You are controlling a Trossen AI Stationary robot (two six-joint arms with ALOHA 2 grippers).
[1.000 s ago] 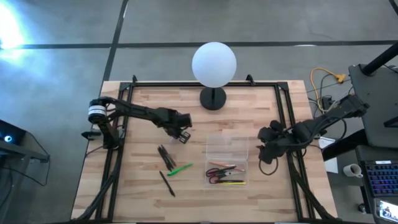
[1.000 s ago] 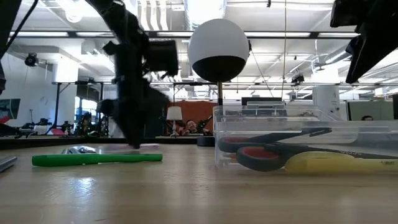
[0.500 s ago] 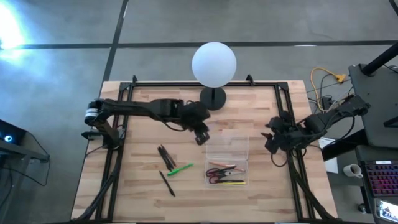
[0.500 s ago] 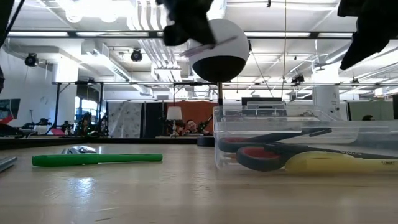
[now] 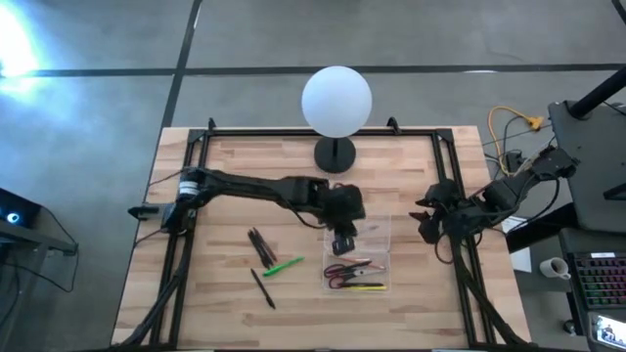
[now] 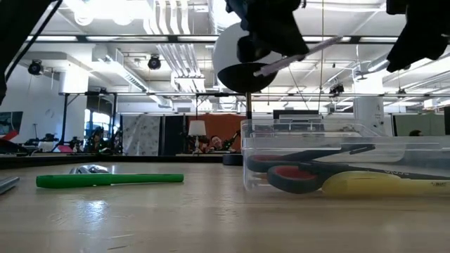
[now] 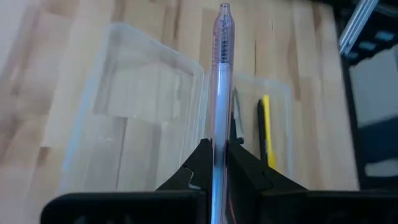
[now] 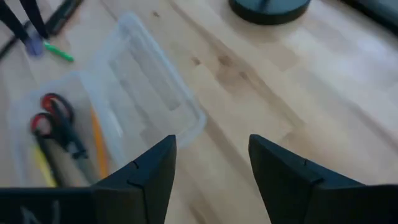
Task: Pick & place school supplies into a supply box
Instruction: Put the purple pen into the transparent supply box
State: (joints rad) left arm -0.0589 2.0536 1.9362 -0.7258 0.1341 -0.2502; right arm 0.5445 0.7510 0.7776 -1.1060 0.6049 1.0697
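My left gripper (image 5: 344, 235) hangs above the clear supply box (image 5: 357, 249), shut on a clear, lilac-tinted pen (image 7: 221, 68). The low view shows the same gripper (image 6: 271, 28) high over the box (image 6: 316, 158), with the pen (image 6: 295, 57) slanting. Red-handled scissors (image 6: 295, 176), a yellow pen (image 7: 265, 130) and an orange-brown one (image 8: 98, 140) lie inside the box. Black pens (image 5: 259, 244), a green pen (image 5: 284, 265) and one more black pen (image 5: 262, 288) lie flat on the table to the box's left. My right gripper (image 5: 432, 220) waits open at the table's right edge. My left gripper pinches the clear pen between its two fingers (image 7: 199, 163), partway along the barrel (image 7: 219, 134). The pen lies across the fingers and sticks out on both sides of their tips. It is lifted clear above the box and sits tilted in the low view.
A white globe lamp (image 5: 336, 101) on a black base (image 5: 335, 154) stands at the table's far edge, behind the box. Black rails run along the table's left (image 5: 186, 225) and right (image 5: 458, 244) sides. Bare wood lies near the front edge.
My left gripper rose from the table near the black pens, carrying the clear pen. It then swung toward the table's right and near side, ending above the box with the pen lifted clear. My right gripper drew back a little toward the right edge.
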